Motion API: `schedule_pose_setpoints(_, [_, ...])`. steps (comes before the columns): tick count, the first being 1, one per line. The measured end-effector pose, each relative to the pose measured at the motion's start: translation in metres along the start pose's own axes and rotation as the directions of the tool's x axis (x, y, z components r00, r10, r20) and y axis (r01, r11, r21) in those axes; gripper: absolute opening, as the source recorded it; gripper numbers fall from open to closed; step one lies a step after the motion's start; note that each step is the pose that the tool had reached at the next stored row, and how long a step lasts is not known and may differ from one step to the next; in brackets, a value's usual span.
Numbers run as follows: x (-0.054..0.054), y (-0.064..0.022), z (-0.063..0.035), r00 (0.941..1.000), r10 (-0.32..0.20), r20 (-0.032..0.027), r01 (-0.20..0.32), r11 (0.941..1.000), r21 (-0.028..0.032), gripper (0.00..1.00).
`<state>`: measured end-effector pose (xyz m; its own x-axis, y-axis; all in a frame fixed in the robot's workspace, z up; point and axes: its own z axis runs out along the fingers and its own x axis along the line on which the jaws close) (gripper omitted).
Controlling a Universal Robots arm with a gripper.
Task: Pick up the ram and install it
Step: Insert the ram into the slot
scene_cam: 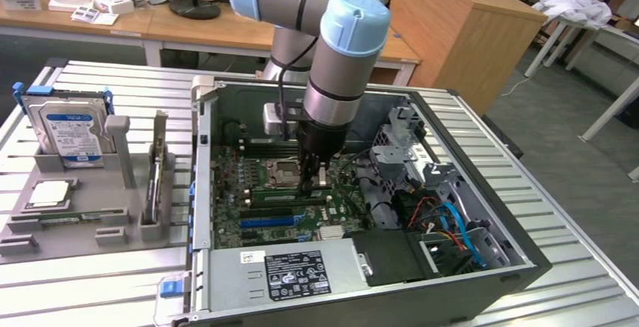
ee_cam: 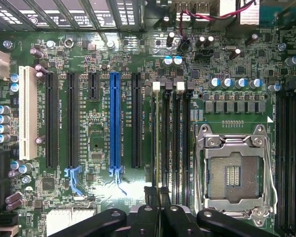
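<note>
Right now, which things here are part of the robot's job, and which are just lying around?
For the job: claw, shut over the memory slots; motherboard.
Lying about: hard drive and processor chip on the grey holder.

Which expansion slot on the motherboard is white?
The outermost slot, farthest from the empty CPU socket. The rest of the row is black, apart from one blue slot.

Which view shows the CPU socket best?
The wrist view: it faces the CPU socket straight on, so its metal frame, lever and contact field are plain. The exterior view shows the socket from an angle, farther off.
</note>
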<state>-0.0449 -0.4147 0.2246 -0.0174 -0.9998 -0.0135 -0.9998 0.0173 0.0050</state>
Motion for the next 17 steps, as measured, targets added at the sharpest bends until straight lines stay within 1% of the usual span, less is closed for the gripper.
schedule_pose_setpoints(12, [0.0001,0.0000,0.0016,1.0000,0.000,-0.0004,0.000,1.0000,-0.0002,0.13])
schedule_pose_setpoints(13, [0.0001,0.0000,0.0016,1.0000,0.000,-0.0004,0.000,1.0000,-0.0002,0.18])
schedule_pose_setpoints(14, [0.0001,0.0000,0.0016,1.0000,0.000,-0.0004,0.000,1.0000,-0.0002,0.18])
schedule_pose_setpoints(15, [0.0001,0.0000,0.0017,1.0000,0.000,-0.0003,0.000,1.0000,-0.0002,0.24])
schedule_pose_setpoints(16, [0.0001,0.0000,0.0017,1.0000,0.000,-0.0004,0.000,1.0000,-0.0002,0.24])
schedule_pose_setpoints(17, [0.0001,0.0000,0.0017,1.0000,0.000,-0.0003,0.000,1.0000,-0.0002,0.31])
